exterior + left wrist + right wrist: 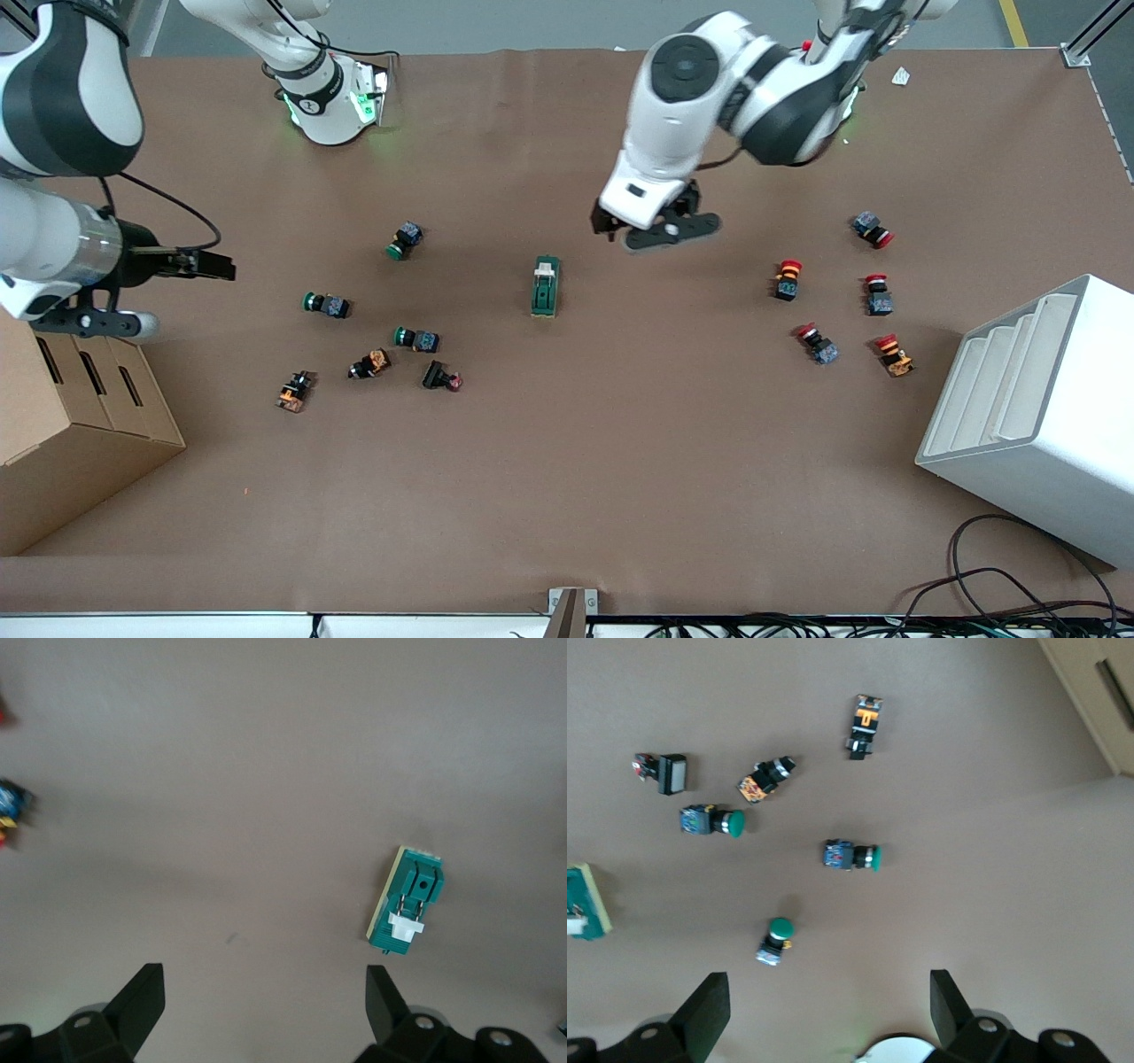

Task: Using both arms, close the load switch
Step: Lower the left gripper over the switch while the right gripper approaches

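The load switch (546,286) lay mid-counter, untouched, its lever apparently not yet closed. The left gripper (660,232) hung spread over the counter just beside it; the right gripper (199,264) waited, spread, near the cardboard box (62,434).

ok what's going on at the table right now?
Nothing is gripped yet. The load switch lies alone mid-table. The left gripper hangs over the bare table just beside it, toward the left arm's end, fingers open. The right gripper is out at the right arm's end, above the table edge near the cardboard box, also open. Green-capped push-buttons and red-capped ones lie scattered on either side, untouched.
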Robot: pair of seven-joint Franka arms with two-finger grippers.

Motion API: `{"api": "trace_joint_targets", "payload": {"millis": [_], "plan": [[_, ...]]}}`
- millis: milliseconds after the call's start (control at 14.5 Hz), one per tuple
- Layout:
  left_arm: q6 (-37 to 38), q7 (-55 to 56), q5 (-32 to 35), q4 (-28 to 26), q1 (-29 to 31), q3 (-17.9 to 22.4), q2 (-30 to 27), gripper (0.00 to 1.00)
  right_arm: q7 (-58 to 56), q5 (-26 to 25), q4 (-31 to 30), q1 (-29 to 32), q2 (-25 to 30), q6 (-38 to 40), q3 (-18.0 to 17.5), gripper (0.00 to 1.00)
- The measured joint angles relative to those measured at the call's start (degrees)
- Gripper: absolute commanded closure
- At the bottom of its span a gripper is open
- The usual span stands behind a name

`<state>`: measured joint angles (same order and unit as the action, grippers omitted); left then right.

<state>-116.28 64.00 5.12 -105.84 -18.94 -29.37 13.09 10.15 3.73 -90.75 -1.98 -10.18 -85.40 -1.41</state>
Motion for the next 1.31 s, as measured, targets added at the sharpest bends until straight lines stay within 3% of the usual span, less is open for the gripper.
{"api": "trace_joint_targets", "payload": {"millis": [275, 550, 962, 1306], "plan": [[-7.51, 19.52, 10.87, -1.12, -9.6, 0.01, 7.12, 0.0, 8.7, 3.38, -1.61, -2.36, -1.73, -3.09, -0.28, 0.0], [-10.25, 40.15, 30.08, -1.12, -17.45, 0.0, 14.83, 0.0, 16.56, 7.95, -4.87, -5.09, -2.84, -7.49, -0.4, 0.0], [-10.39, 65.86, 59.5, -0.96, -25.8, 0.08, 23.6, 0.0, 24.72, 14.45, -14.31, -10.58, -3.27, -19.28, -0.52, 0.0], [-2.88, 74.16, 76.8, -1.0, -28.88, 0.35, 29.66, 0.01, 35.9, 15.53, -21.78, -20.4, -3.41, -31.69, -0.77, 0.0]]}}
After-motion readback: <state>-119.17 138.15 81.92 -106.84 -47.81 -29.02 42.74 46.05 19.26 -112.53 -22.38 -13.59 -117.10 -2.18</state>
